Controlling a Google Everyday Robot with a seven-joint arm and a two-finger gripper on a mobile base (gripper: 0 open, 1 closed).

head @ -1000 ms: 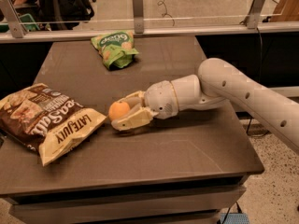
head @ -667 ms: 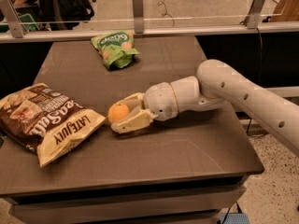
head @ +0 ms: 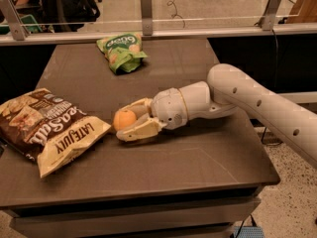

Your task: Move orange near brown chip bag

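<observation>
little is shifting since a second ago: the gripper (head: 121,123) and the orange (head: 124,119) are sitting only a touch nearer the brown chip bag (head: 47,128), and both bags are lying as before. the white arm (head: 247,98) is reaching in from the right, sloping down across the table's edge, its smooth rounded wrist housing lying low and nearly level over the dark table (head: 198,167). two cream fingers (head: 138,131) are pointing left, one passing behind the orange and one in front of it, releasing the fruit between them. the orange, small, round and matte, is sitting at table level just beside the bag's cream-yellow end, with a thin strip of tabletop showing between them. the brown chip bag is lying flat at the left edge, large and crinkly, with pale lettering across it. one green snack bag (head: 121,51), smaller and puffy, is lying well apart at the far side by the rail. counted: one orange, two bags, one gripper.
</observation>
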